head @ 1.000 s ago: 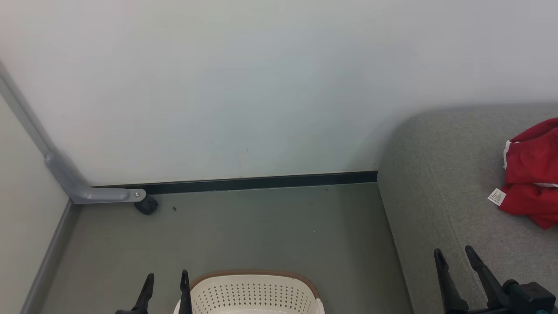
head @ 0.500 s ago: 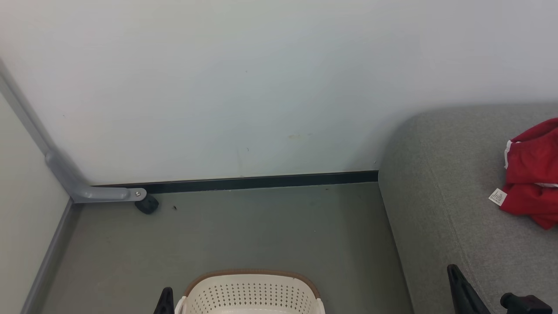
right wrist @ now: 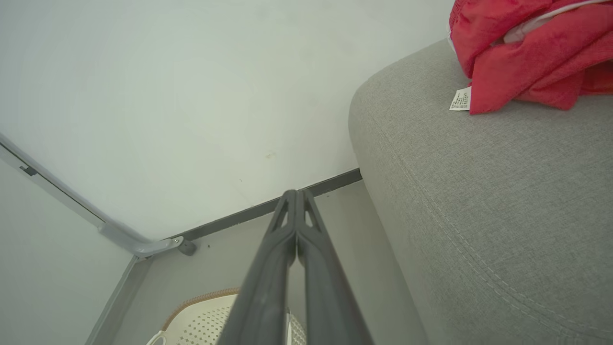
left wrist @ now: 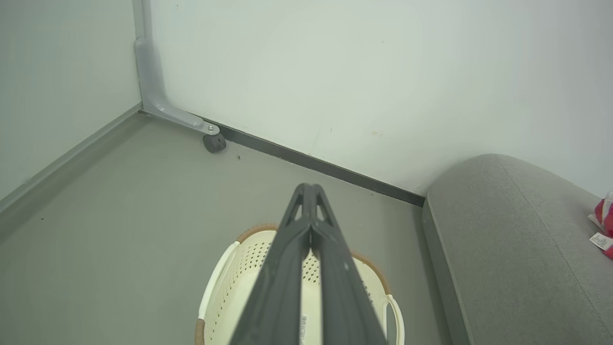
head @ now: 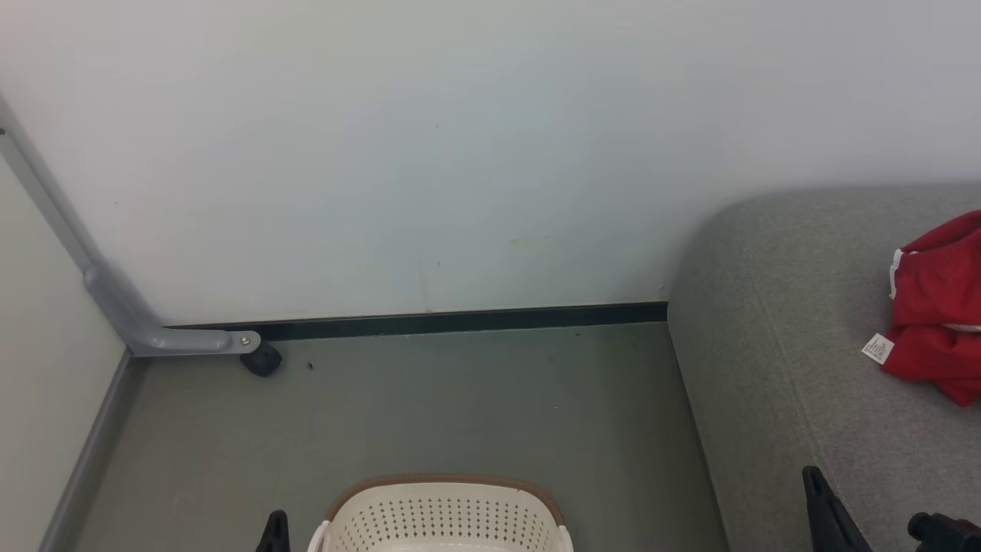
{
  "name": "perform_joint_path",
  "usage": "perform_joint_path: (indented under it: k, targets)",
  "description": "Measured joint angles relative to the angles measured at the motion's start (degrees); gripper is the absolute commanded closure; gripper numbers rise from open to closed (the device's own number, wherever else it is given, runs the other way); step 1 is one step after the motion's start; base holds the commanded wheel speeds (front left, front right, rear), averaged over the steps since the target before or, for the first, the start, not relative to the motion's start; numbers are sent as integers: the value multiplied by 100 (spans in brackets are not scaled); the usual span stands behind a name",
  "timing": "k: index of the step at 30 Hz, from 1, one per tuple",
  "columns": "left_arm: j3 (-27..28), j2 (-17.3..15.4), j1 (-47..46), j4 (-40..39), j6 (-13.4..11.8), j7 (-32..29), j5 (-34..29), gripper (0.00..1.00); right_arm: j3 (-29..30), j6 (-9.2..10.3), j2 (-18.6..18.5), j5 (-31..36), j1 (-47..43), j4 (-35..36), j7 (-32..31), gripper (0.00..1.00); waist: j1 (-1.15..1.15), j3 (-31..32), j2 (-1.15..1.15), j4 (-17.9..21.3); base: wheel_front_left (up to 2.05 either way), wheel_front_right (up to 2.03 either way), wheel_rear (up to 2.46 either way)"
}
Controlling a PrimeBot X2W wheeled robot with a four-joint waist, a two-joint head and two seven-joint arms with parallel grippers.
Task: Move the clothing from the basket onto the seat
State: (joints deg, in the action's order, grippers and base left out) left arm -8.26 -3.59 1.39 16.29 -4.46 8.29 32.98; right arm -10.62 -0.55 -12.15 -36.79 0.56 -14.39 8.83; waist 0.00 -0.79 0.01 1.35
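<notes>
Left gripper (left wrist: 310,188): fingers pressed together, nothing held, near basket (left wrist: 221,282). Right gripper (right wrist: 296,193): likewise closed, empty, low beside seat (right wrist: 479,201), well apart from clothing (right wrist: 517,52). Clothing: red heap lying on seat, white label at its edge. Basket on floor (left wrist: 119,215) beside seat; inside mostly hidden.

Clothing (head: 935,307) on seat (head: 774,368), basket (head: 441,517) left of seat

The basket (head: 441,514) is cut by the bottom edge, its bottom out of sight. Right of it, the clothing (head: 935,307) runs off the side edge; its label (head: 877,349) is too small to read.
</notes>
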Motion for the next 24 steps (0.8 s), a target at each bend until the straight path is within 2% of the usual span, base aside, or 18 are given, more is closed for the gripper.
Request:
perform_joint_path:
  k: [24]
  targets:
    - [415,26,-126,20,355,-490,1834,100,594,-201,301,-1748,127,-89,-517,100,0,23,0,-44,0,0,0]
